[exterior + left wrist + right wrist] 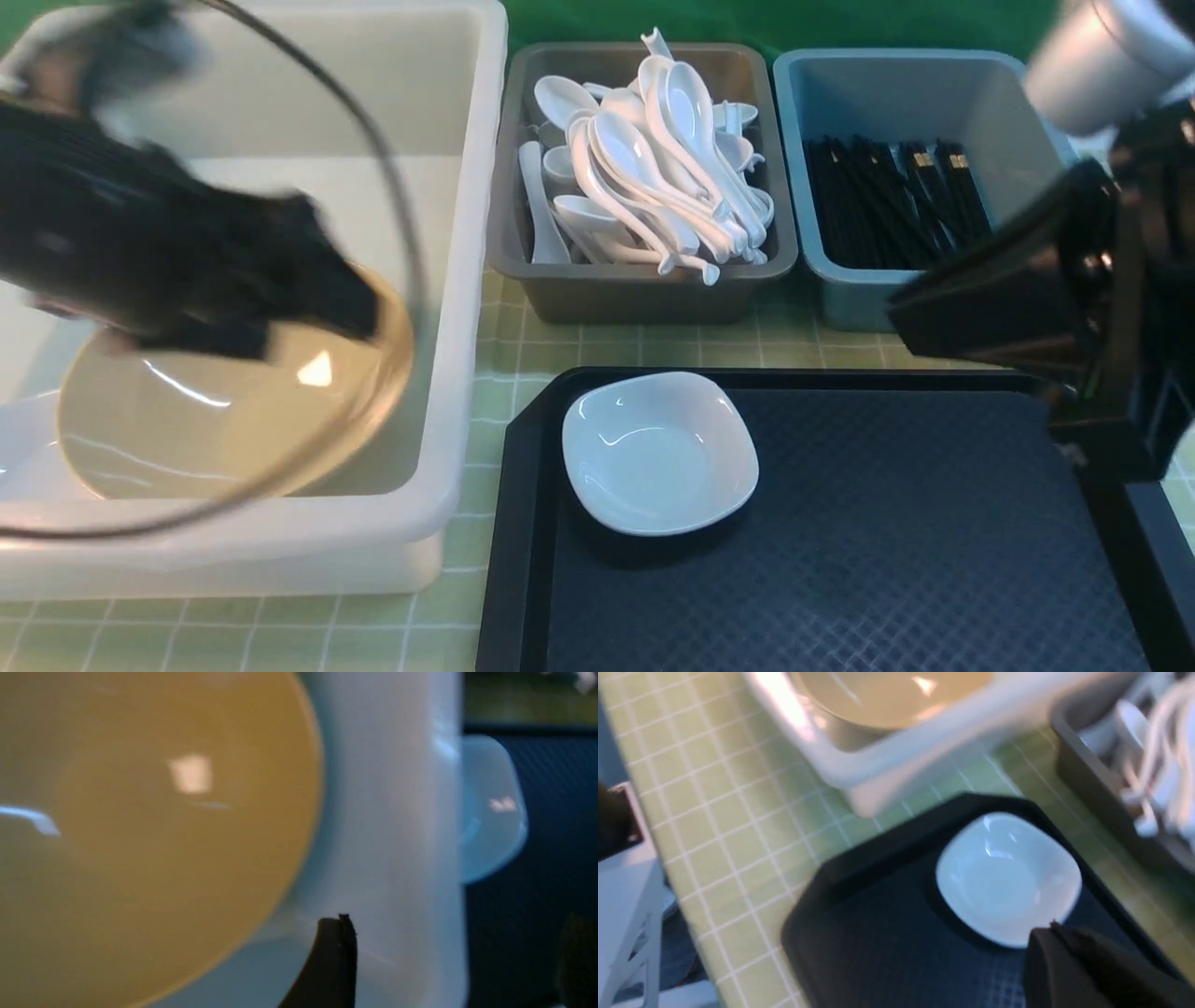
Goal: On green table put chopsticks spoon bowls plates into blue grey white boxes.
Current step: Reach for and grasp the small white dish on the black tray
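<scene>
Tray (840, 560), black and textured, fills the lower centre and right of the front view. One white plate (659, 453) sits on its upper-left corner area, upright and clear of the tray rim. This plate appears to be the one item not yet boxed.

Handling, as judged:
- Plate: stiff, light, glossy. Expect it to be slippery and likely to chip if dropped.
- Grip point: pinch across the raised rim, one finger inside and one outside. The flat base gives no purchase.
- Rounded corners may let the plate pivot in the jaws, so a straight side is preferable.

Right gripper (1055, 933) is clenched and holds nothing. In the right wrist view its tip hangs high above the tray, clear of the plate. It would need to open before any pinch.

White box (457, 280) occupies the left of the front view, on the green table (280, 635). A tan bowl (215, 420) lies inside it, tilted against the box floor. Left gripper (308, 317) hangs over the bowl, motion-blurred. In the left wrist view its jaws stand wide apart with nothing between them.

Grey box (635, 299), upper centre, holds a heap of spoons (653, 159). Blue box (850, 299), upper right, holds the chopsticks (887, 201).
</scene>
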You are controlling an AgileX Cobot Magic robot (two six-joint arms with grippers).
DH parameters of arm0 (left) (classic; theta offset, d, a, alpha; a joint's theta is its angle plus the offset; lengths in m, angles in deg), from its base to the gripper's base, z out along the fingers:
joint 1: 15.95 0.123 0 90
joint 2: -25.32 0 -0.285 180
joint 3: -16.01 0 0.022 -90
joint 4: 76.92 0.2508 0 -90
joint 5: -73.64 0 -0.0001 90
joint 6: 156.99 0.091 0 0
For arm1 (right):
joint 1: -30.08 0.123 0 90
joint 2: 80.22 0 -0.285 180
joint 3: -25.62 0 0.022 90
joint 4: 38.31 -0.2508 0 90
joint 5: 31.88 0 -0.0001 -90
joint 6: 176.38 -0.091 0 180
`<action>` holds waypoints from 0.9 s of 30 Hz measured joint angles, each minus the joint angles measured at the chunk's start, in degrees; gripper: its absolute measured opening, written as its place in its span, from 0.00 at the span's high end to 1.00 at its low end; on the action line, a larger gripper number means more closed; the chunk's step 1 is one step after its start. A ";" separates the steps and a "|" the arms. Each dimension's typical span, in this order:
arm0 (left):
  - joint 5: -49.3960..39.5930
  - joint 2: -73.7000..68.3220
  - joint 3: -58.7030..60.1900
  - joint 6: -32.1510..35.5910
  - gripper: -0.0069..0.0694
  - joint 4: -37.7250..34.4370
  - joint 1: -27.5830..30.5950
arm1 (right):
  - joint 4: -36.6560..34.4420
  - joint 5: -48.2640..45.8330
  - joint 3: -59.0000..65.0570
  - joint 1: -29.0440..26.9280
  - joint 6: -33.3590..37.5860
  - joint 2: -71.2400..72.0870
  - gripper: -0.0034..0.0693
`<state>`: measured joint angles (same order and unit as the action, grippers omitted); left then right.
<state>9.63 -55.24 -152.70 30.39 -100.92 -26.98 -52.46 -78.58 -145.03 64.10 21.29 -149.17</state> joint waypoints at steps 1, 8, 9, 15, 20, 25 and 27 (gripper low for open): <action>0.93 -0.63 0.57 -0.36 0.20 -0.10 -4.45 | -0.67 1.60 3.00 -0.66 -1.61 0.79 0.89; 4.88 -0.37 0.66 -0.21 0.20 1.74 -16.22 | -3.09 3.71 10.67 -3.11 -9.26 -6.45 0.79; 4.92 -0.14 0.66 0.71 0.20 1.88 -17.28 | -4.41 4.61 10.67 -4.04 -9.42 -8.39 0.77; 2.78 1.27 0.69 2.49 0.26 2.02 -20.87 | -25.68 8.32 10.67 -14.06 3.27 -23.89 0.69; 1.71 3.44 0.77 2.49 0.33 1.75 -21.12 | -38.48 14.68 10.67 -17.38 13.03 -33.44 0.67; 1.24 5.03 0.77 2.49 0.40 1.75 -21.17 | -43.90 17.13 10.67 -17.55 16.67 -42.40 0.66; 1.09 5.23 0.77 2.49 0.40 1.75 -21.17 | -47.14 17.75 10.67 -17.55 19.03 -44.05 0.65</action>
<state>10.72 -50.01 -151.94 32.88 -99.17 -48.15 -99.60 -60.82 -134.36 46.55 40.32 -193.22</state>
